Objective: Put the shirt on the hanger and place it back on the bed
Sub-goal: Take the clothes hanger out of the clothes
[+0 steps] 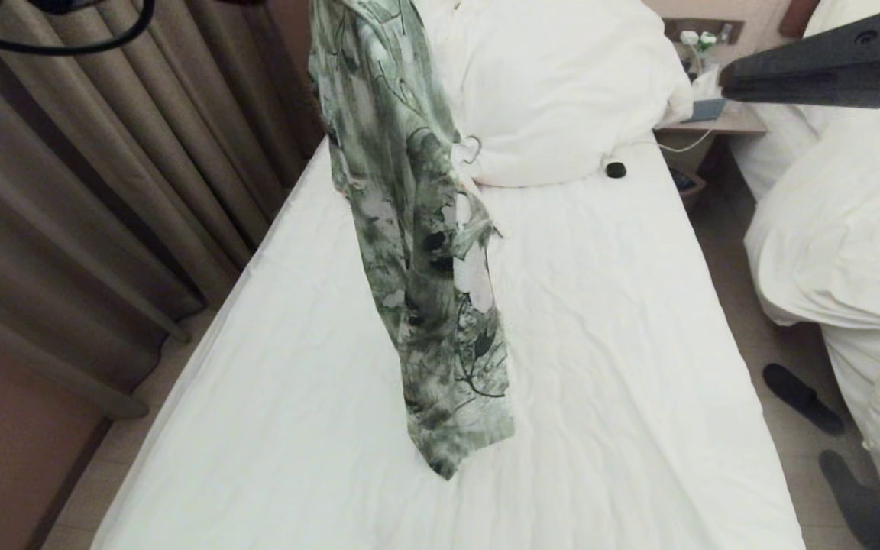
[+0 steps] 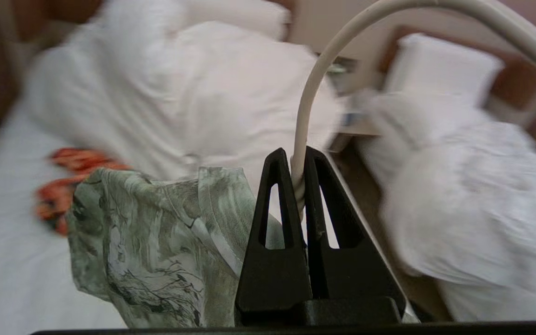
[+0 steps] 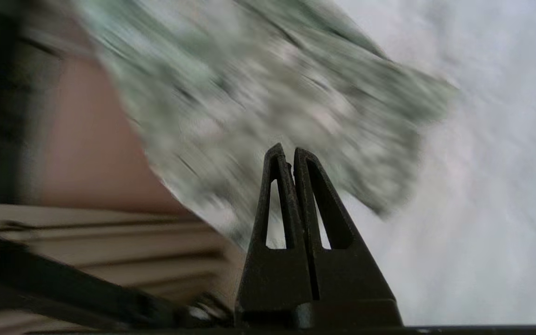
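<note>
One shirt (image 1: 417, 252) hangs over the bed (image 1: 600, 321); the left gripper (image 2: 298, 160) pinches one hanger (image 2: 324, 70), and the right gripper (image 3: 289, 156) is closed, empty.

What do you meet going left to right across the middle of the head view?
Curtains → hanging shirt → bare white sheet of the bed → strip of floor with a dark slipper → the other white bed.

Dim warm indoor light; heavy motion blur across both wrist views.
</note>
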Robot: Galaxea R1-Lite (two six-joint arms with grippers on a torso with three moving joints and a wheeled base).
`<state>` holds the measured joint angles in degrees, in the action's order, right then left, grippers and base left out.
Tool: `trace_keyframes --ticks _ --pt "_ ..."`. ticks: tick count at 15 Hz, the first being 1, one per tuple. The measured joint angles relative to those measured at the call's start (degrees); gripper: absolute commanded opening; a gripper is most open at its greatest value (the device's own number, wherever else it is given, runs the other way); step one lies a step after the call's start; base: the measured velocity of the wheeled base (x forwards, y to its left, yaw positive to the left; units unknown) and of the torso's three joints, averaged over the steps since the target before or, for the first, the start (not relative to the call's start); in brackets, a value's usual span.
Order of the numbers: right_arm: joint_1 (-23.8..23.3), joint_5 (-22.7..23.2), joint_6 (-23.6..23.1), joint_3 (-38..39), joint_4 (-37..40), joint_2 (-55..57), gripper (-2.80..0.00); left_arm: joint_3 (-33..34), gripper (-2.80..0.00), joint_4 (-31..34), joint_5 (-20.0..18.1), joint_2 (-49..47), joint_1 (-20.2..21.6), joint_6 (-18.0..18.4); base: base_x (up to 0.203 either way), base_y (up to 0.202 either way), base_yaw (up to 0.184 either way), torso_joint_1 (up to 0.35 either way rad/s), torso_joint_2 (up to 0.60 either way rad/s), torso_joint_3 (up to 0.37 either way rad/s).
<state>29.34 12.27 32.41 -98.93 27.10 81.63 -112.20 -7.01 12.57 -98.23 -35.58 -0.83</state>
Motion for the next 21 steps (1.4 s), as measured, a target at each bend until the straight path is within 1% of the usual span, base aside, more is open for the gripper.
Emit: trace_keyframes --ticks 1,3,5,6,9,10,12,13,14,15,16,18,19,21 --pt "0.26 -1.67 -1.71 -0.05 2.15 0.33 -2.8 -0.04 -2.8 -0.85 1.25 -0.25 -0.07 0.93 0.0 0.0 0.0 0.0 0.0 0.0" --pt "2.03 -6.93 -5.19 -0.35 5.7 1.34 -2.8 -0.06 -2.8 -1.33 2.08 -0.42 -0.64 1.73 0.0 0.0 0.0 0.0 0.0 0.0" --pt "3.92 -11.3 -6.59 -1.33 6.62 2.72 -2.8 -0.06 -2.8 -1.36 3.47 -0.44 -1.87 1.78 0.0 0.0 0.0 0.0 0.0 0.0" --pt "4.5 -12.06 -6.67 -2.54 6.72 3.67 -2.8 -0.06 -2.8 -1.39 3.54 -0.44 -2.38 1.99 0.0 0.0 0.0 0.0 0.0 0.0" --pt "4.66 -11.93 -6.83 -9.07 6.81 7.56 -2.8 -0.04 -2.8 -1.22 3.54 -0.36 -3.1 2.06 0.0 0.0 0.0 0.0 0.0 0.0" --pt "4.48 -10.92 -7.6 -11.64 6.53 9.24 -2.8 -0.04 -2.8 -0.79 3.57 -0.2 -3.65 2.06 0.0 0.0 0.0 0.0 0.0 0.0" --pt "4.25 -5.69 -11.54 -14.1 4.66 11.97 -2.8 -0.02 -2.8 0.92 3.22 0.29 -5.49 2.04 0.0 0.0 0.0 0.0 0.0 0.0" --pt "4.13 -3.45 -12.3 -14.6 3.39 12.83 -2.8 -0.01 -2.8 2.15 2.95 0.65 -6.62 1.97 0.0 0.0 0.0 0.0 0.0 0.0" --pt "3.61 -2.19 -12.46 -14.82 2.26 13.35 0.0 -0.01 -2.8 3.69 2.74 1.11 -7.89 1.66 0.0 0.0 0.0 0.0 0.0 0.0" --pt "2.7 -0.91 -12.49 -14.96 1.79 13.49 0.0 -0.01 -2.8 5.57 2.39 1.62 -9.0 0.94 0.0 0.0 0.0 0.0 0.0 0.0" --pt "1.36 0.88 -12.49 -15.02 1.62 13.43 0.0 -0.01 -2.8 7.23 1.24 2.19 -9.93 -0.24 0.0 0.0 0.0 0.0 0.0 0.0" --pt "-1.32 4.27 -12.49 -15.19 0.64 12.94 0.0 -0.01 -2.8 11.05 -2.19 3.35 -11.36 -2.75 0.0 0.0 0.0 0.0 0.0 0.0" --pt "-2.36 5.46 -12.54 -15.19 0.3 12.69 0.0 -0.01 -2.8 12.86 -3.06 3.88 -11.95 -3.84 0.0 0.0 0.0 0.0 0.0 0.0" --pt "-3.9 6.93 -13.74 -15.19 -1.23 12.38 0.0 -0.01 -2.8 15.01 -3.3 4.53 -13.69 -5.65 0.0 0.0 0.0 0.0 0.0 0.0"
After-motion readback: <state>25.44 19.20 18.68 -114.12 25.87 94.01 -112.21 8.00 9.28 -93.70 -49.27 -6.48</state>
